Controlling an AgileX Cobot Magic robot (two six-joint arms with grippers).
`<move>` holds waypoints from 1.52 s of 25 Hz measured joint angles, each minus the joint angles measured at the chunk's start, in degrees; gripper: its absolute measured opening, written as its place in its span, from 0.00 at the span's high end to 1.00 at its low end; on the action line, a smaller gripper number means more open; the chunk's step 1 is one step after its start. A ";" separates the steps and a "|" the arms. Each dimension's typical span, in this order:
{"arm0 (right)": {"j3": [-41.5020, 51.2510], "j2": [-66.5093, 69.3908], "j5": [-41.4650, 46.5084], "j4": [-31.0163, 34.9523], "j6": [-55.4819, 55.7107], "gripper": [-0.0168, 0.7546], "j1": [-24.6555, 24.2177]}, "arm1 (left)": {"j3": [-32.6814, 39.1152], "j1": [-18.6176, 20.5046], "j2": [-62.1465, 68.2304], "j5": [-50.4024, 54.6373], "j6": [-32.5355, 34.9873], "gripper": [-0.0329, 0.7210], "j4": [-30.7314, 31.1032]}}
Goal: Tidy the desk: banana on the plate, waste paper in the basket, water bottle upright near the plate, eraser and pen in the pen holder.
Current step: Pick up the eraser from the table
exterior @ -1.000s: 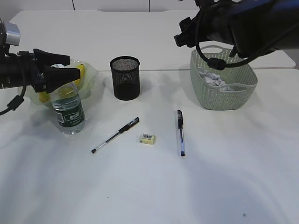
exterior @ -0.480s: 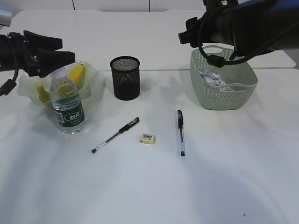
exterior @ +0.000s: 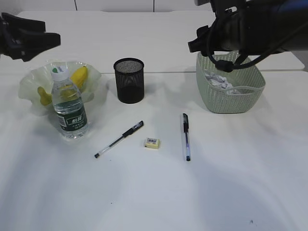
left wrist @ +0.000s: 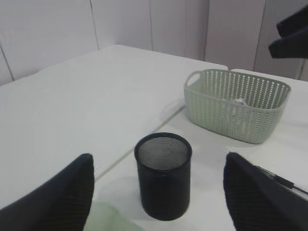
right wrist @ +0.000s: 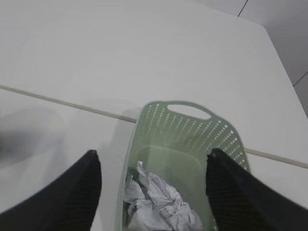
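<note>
Crumpled paper (right wrist: 161, 204) inside green basket (right wrist: 190, 127)

- Water bottle (exterior: 70, 107), upright near the desk's left edge: dark green label with a short run of white characters, too small to read.
- Eraser (exterior: 152, 143), near the middle of the desk: pale yellow block with a small dark printed mark on its top face, illegible.
- No other lettering, number or sign is legible anywhere.
</note>
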 joint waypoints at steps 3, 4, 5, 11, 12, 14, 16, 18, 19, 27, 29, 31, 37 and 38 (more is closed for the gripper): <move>0.00 -0.85 -0.24 4.26 -4.78 0.36 0.00 | 0.00 2.00 -2.56 -0.26 -1.12 0.20 0.00; 0.00 -1.35 -0.36 4.78 -5.68 0.37 0.00 | 0.00 2.67 -3.45 -0.26 -1.22 0.21 0.00; 0.00 -1.78 -0.90 5.19 -6.13 0.37 0.00 | 0.00 3.11 -4.36 -0.26 -1.22 0.23 0.00; 0.35 -3.58 -4.71 8.37 -7.16 0.38 0.12 | 0.00 6.26 -8.29 -0.26 -1.36 0.31 0.00; 0.62 -3.79 -4.82 8.58 -7.16 0.38 0.41 | 0.00 6.77 -8.75 -0.26 -1.36 0.33 0.07; 1.14 -4.31 -4.82 8.85 -7.16 0.38 1.23 | 0.00 7.97 -9.29 -0.26 -1.36 0.37 0.07; 1.27 -4.31 -4.82 8.85 -7.27 0.40 1.91 | 0.00 8.70 -9.61 -0.26 -1.36 0.43 0.07; 1.54 -4.31 -4.71 8.85 -7.27 0.42 2.46 | 0.00 9.10 -9.87 -0.26 -1.36 0.48 0.07; 1.81 -4.40 -4.71 8.85 -7.34 0.44 2.59 | 0.00 9.19 -9.87 -0.26 -1.36 0.51 0.07; 8.17 -8.95 -4.59 8.99 -7.28 0.51 4.94 | 0.00 9.19 -9.87 -0.06 -1.58 0.65 1.93; 10.88 -10.78 -3.99 8.99 -7.03 0.51 5.98 | 0.00 9.19 -9.87 0.06 -1.58 0.65 2.03; 13.49 -12.28 -2.31 8.99 -6.33 0.51 7.26 | 0.00 9.19 -9.87 0.16 -1.58 0.65 2.03; 17.41 -13.40 4.55 8.87 -4.70 0.51 9.93 | 0.00 9.19 -9.87 0.30 -3.35 0.66 2.03; 17.67 -13.40 5.39 8.87 -4.16 0.51 10.18 | 0.00 9.19 -9.87 0.40 -3.58 0.66 2.03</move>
